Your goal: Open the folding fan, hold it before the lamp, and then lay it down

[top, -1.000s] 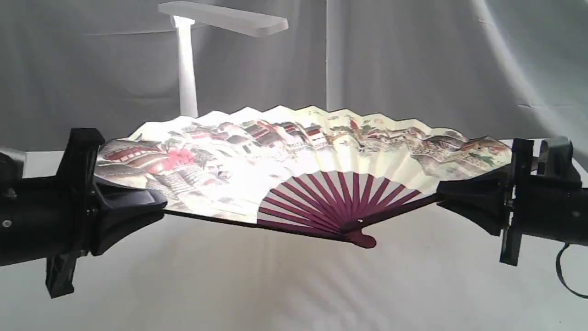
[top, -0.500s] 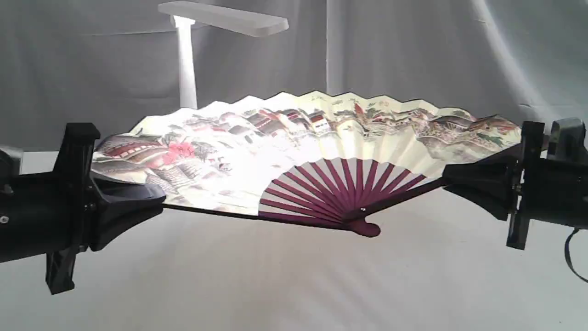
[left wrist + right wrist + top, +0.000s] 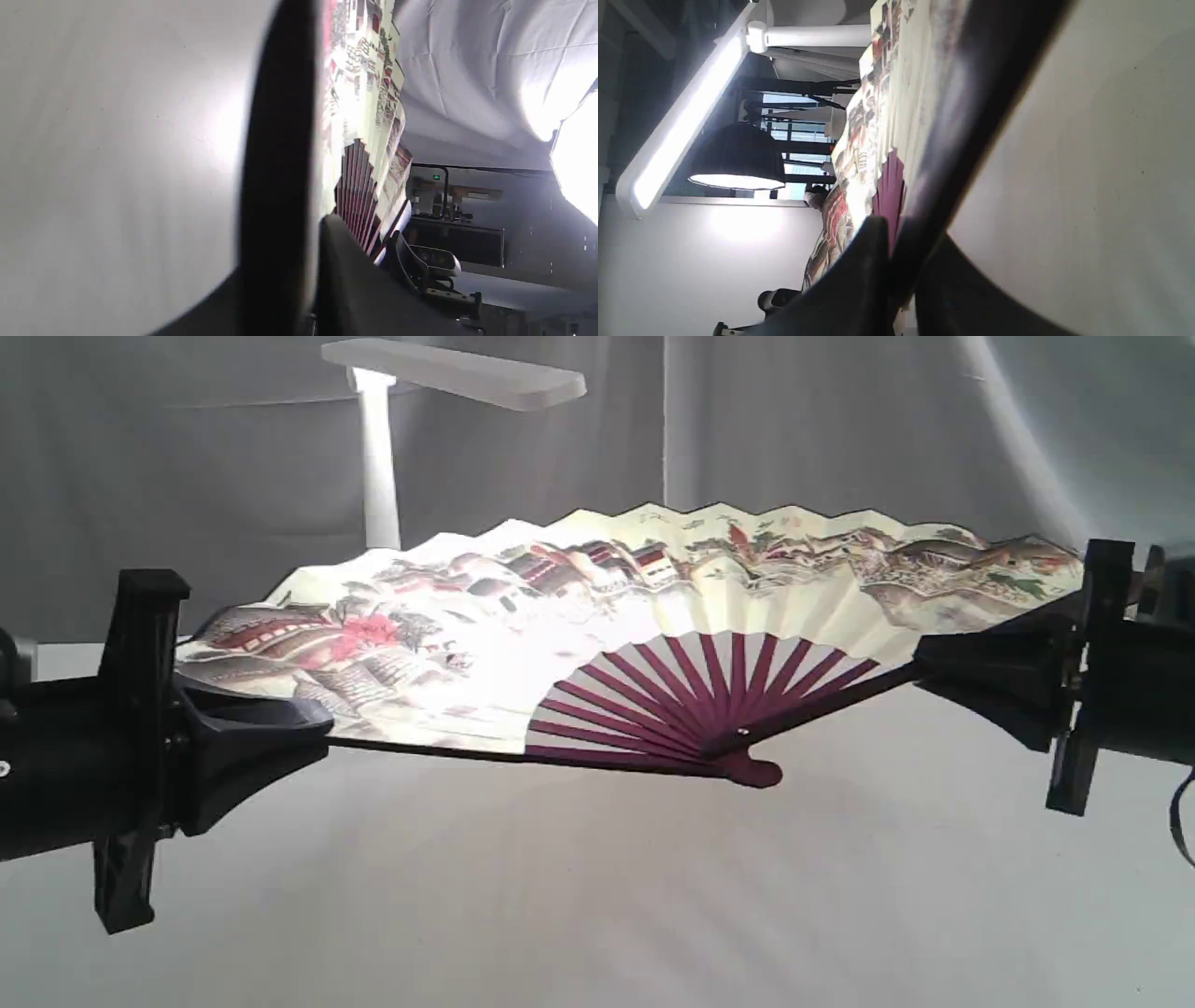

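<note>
1. Gripping the left guard of the folding fan [image 3: 597, 616], the left hand [image 3: 322, 733] sits closest to the exterior camera with its jaws shut tight on the dark wooden strip. That stick is narrow and smooth, so I judge a wrist twist could let it swivel or slide out of the pinch.
2. Opposite, the right hand [image 3: 920, 672] is clamped on the other guard and rides at about the same height. The fan therefore hangs fully spread and tilted in the air above the white surface [image 3: 597, 915], touching nothing but the two hands.
3. The rivet end, with its maroon ribs, points toward the camera and looks like the lowest part. If the arms drift apart, the paper next to each guard takes the pull and may tear. If they drift together, the pleats would likely buckle and partly refold.
4. Beyond the scalloped far edge stands the lamp [image 3: 378, 457], its post partly hidden by the leaf, its bar head above and its base out of sight. The fan lies before it, leaning back rather than upright. Swinging it steeper risks the far edge knocking the slim post.
5. Farthest back hangs a grey cloth backdrop [image 3: 840, 448]. For the laying down, an uneven descent would probably land the rivet first and crease the leaf.
</note>
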Robot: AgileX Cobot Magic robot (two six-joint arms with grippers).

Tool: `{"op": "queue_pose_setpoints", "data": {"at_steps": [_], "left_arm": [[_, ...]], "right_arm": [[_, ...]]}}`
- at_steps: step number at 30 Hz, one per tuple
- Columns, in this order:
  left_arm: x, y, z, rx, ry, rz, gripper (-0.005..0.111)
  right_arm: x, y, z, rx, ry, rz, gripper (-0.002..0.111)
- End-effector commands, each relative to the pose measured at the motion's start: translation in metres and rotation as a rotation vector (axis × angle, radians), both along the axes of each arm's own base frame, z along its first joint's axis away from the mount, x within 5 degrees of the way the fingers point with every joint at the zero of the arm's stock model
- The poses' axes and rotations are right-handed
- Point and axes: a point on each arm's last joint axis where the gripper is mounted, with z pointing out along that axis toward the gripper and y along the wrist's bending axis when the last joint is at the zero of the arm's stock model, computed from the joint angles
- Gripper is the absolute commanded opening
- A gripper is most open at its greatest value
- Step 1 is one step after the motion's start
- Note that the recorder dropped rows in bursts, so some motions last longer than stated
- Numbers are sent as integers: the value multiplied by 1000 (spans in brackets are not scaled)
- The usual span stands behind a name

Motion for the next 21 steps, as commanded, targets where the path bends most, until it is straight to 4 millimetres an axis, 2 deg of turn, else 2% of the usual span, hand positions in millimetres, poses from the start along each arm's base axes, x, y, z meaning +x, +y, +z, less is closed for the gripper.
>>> {"op": "queue_pose_setpoints", "data": {"at_steps": [1,8,12,21], "left_arm": [[8,27,-10,182,23,198,0],[10,31,-13,216,35,241,0],[10,33,-13,214,46,262,0],[10,50,-7,87,44,265,0]], "right_arm": [[8,-20,12,-24,-34,-150,0],[7,0,21,-17,-44,-97,0],[7,1,21,-15,-42,-95,0],[-2,4,49,-25,-109,-97,0]]}}
